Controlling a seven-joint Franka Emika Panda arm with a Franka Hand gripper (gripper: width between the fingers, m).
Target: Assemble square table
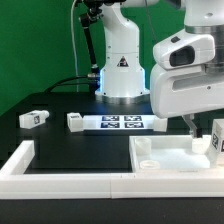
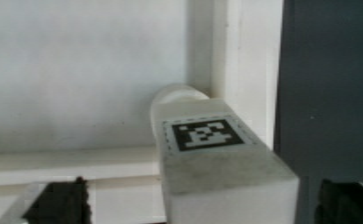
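The white square table slab (image 1: 175,157) lies on the black table at the exterior view's right, with recessed pockets at its corners. It fills most of the wrist view (image 2: 89,80). A short white leg block (image 1: 217,141) with a black-and-white tag stands at the slab's right corner. In the wrist view this leg (image 2: 206,140) sits between my two dark fingers. My gripper (image 1: 202,128) (image 2: 204,205) is open and straddles the leg, with a small gap on each side. Two more leg blocks lie at the exterior view's left, one (image 1: 33,118) further left than the other (image 1: 75,121).
The marker board (image 1: 120,123) lies in front of the robot base (image 1: 122,70). A long low white border wall (image 1: 90,179) runs along the front and turns back at the left. The arm's large white hand (image 1: 185,85) hangs over the slab.
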